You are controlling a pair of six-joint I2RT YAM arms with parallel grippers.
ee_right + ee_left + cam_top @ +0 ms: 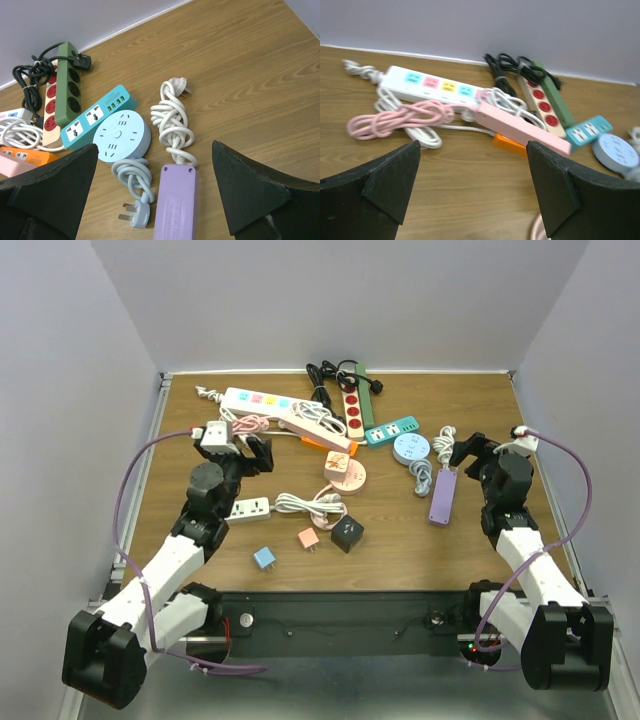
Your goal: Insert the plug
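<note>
My left gripper (254,454) is open and empty, hovering over bare wood near a pink power strip (520,127) and a white strip with coloured sockets (430,85); in its wrist view the gripper (472,150) frames table with the pink strip and an orange item just beyond. My right gripper (476,450) is open and empty above a purple power strip (172,205), whose white coiled cord and plug (174,122) lie just beyond it; the gripper (154,150) straddles both. A round light-blue strip (120,136) and its plug (137,214) lie to the left of the purple strip.
Teal (392,430), green (365,400) and beige-red (351,410) strips lie at the back. A pink round strip (345,475), a small white strip (248,508), and blue (264,559), pink (308,538) and black (347,533) adapters lie mid-table. Walls enclose three sides.
</note>
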